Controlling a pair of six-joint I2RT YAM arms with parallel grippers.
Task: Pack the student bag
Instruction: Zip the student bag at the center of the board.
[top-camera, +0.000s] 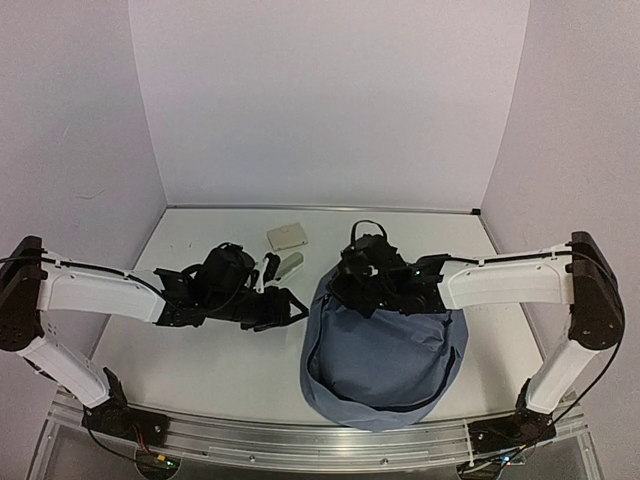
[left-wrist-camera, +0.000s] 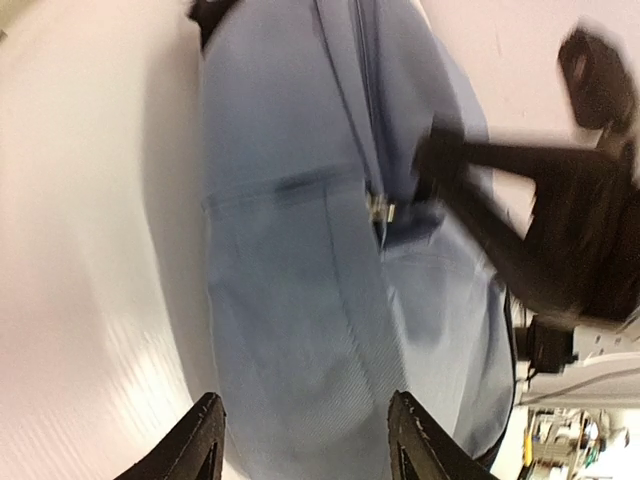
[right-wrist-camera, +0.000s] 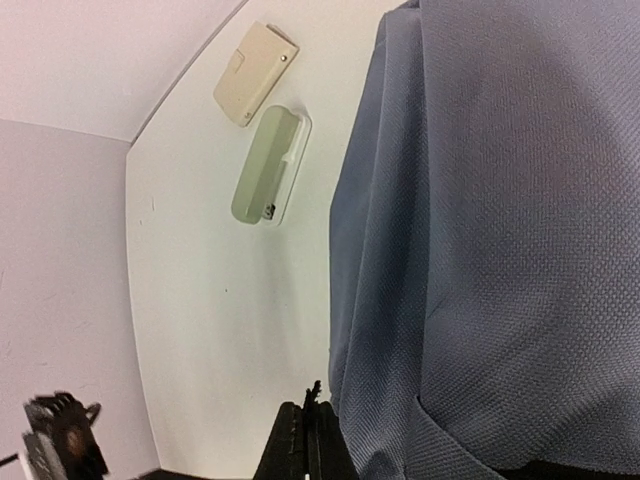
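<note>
A table (top-camera: 200, 350) seen from above, with two robot arms reaching in from its near corners. The student bag (top-camera: 385, 350) lies on the table right of centre, close to the near edge. Behind and to the left of the bag lie two small cases, just beside each other. The flat case (top-camera: 287, 236) is the farther back, and the long case (top-camera: 290, 265) lies in front of it, nearer the bag. The left gripper (top-camera: 283, 306) sits left of the bag and in front of the long case. The right gripper (top-camera: 362, 272) is over the bag's far end.
</note>
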